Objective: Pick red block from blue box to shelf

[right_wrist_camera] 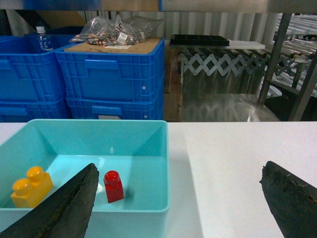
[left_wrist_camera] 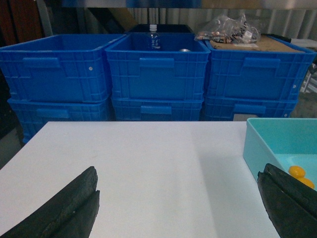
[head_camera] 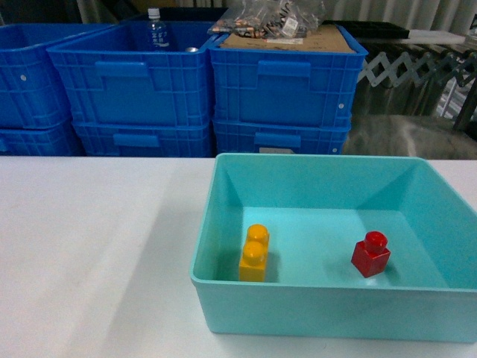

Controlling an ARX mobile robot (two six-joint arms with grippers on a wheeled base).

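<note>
The red block (head_camera: 370, 253) stands upright on the floor of the blue box (head_camera: 335, 309), right of centre, untouched. In the right wrist view the red block (right_wrist_camera: 113, 186) sits just inside the left fingertip (right_wrist_camera: 74, 198) of my open right gripper (right_wrist_camera: 181, 193), which is held level in front of the blue box. My left gripper (left_wrist_camera: 178, 198) is open over bare table, left of the blue box (left_wrist_camera: 262, 144). Neither gripper shows in the head view. A shiny rail (right_wrist_camera: 223, 5) crosses the top edge; I cannot tell whether it belongs to the shelf.
A yellow two-stud brick (head_camera: 254, 253) stands in the box's left part. Dark blue ribbed crates (head_camera: 283, 86) are stacked behind the white table (head_camera: 89, 246); one holds a bottle (head_camera: 155, 28), another a bag on cardboard (head_camera: 276, 22). An expanding metal conveyor (right_wrist_camera: 223, 62) stands to the right.
</note>
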